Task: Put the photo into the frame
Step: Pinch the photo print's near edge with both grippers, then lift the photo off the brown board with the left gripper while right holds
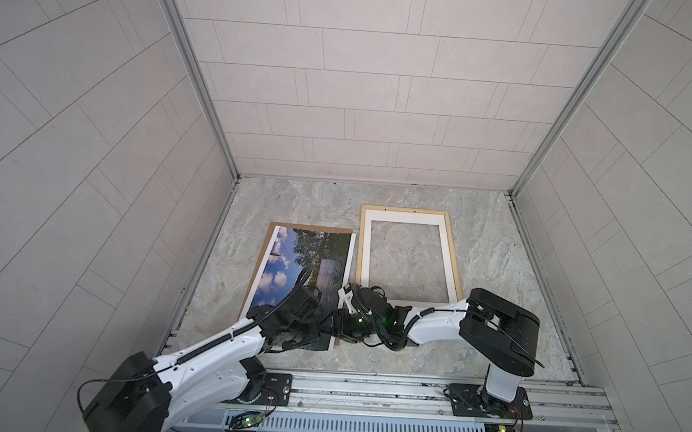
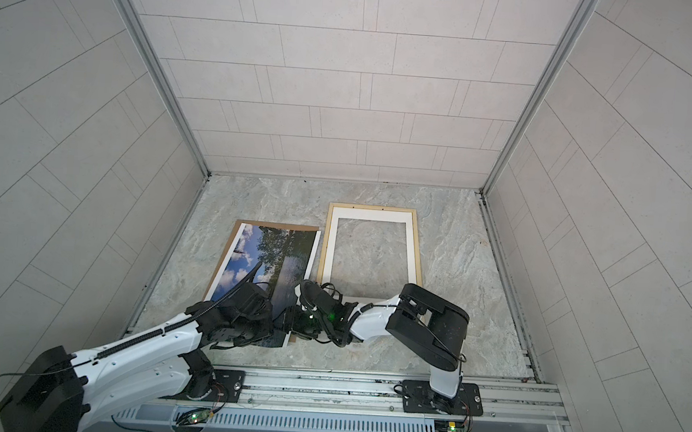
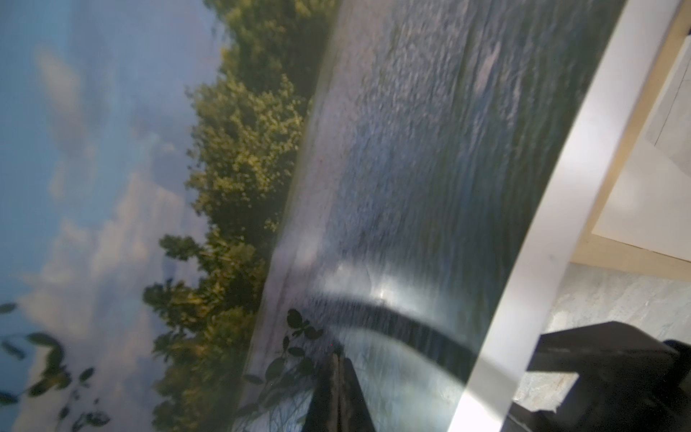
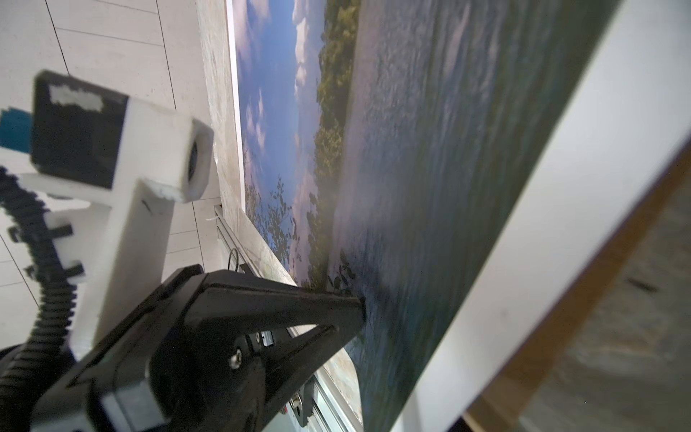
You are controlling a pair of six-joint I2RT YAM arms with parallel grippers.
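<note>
1. Photo [image 1: 291,259] at left, lying on brown backing board [image 1: 318,228]; left gripper [image 3: 338,364] pinched shut, tips pressing the print.
2. Right gripper [image 3: 583,389] with fingers apart at the photo's curled right edge.
3. Frame [image 1: 413,209] just right, holding only a white mat [image 1: 406,217]; bare table [image 1: 500,257] beyond.

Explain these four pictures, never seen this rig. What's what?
A left arm and a right arm stand on a rail, each ending in a pincer. Two pictures look down from overhead, nearly identical; the other two come from cameras on the wrists. On the marbled table lie the photo, face up on a brown board, and beside it the frame, empty apart from a white mat. The left pincer is shut, tip on the photo. The right pincer sits at the photo's frame-side edge; whether it grips is unclear.
</note>
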